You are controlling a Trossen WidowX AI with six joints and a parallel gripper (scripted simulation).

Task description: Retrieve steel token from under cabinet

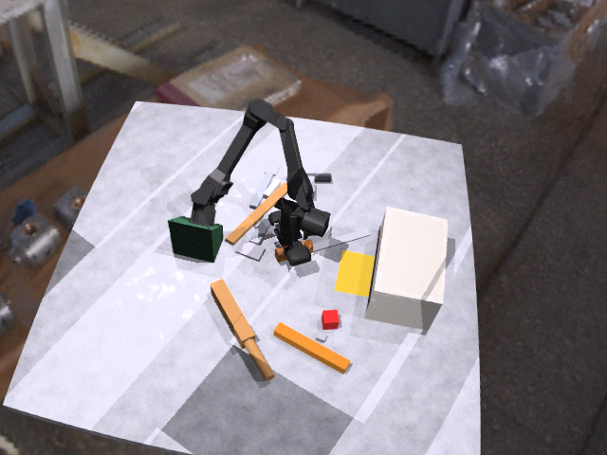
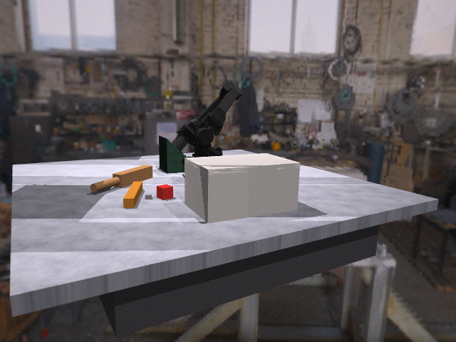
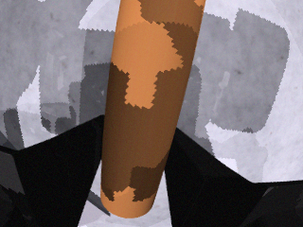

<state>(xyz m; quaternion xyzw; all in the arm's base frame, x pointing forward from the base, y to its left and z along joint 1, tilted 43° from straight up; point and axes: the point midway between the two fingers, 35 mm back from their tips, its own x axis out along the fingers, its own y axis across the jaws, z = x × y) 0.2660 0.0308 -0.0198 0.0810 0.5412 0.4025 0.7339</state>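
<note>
My gripper [image 1: 293, 248] [image 3: 136, 128] is shut on the round orange-brown handle [image 1: 280, 254] [image 3: 147, 52] of a tool. A thin grey rod [image 1: 342, 243] runs from the handle towards the cabinet in the top view; its tip is just short of the cabinet's front. The rod's height above the table is hard to tell. The cream cabinet [image 1: 413, 254] [image 2: 254, 191] stands to the right in the top view, with the yellow marked area [image 1: 354, 274] in front of it. No token is visible; the vent slots cannot be made out. The cabinet hides the gripper's tips in the exterior view.
A red cube [image 1: 330, 318] [image 2: 164, 192], a small grey block [image 1: 321, 337] [image 2: 148, 197], an orange bar [image 1: 311, 347] [image 2: 132, 194] and a wooden paddle [image 1: 232, 313] [image 2: 134, 175] lie nearby. A wooden strip [image 1: 257, 213] and flat grey pieces lie between base and arm.
</note>
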